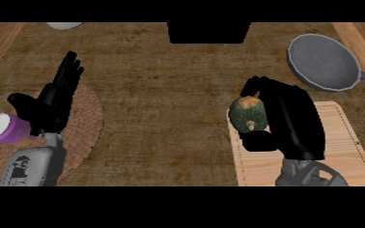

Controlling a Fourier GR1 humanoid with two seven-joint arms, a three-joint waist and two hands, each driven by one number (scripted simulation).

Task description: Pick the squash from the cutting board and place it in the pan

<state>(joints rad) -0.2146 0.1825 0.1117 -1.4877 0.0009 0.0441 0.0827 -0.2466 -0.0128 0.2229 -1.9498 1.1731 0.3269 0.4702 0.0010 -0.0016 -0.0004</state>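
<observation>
One squash (247, 114) sits at the left edge of the cutting board (342, 145); my right hand (288, 121) has fingers and thumb curled round it. Grasp step. Next I judge: lift, carry toward one o'clock to the pan (324, 60). Left hand (53, 101) rests, fingers straight.

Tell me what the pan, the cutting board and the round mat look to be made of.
Pan: probably metal with a matte dark-grey coating; smooth, uniform surface and a raised rim.
Cutting board: light wood, judging by pale grain lines and a groove near its edge.
Mat: likely woven fibre or wicker; brown, with concentric ridged texture.
</observation>
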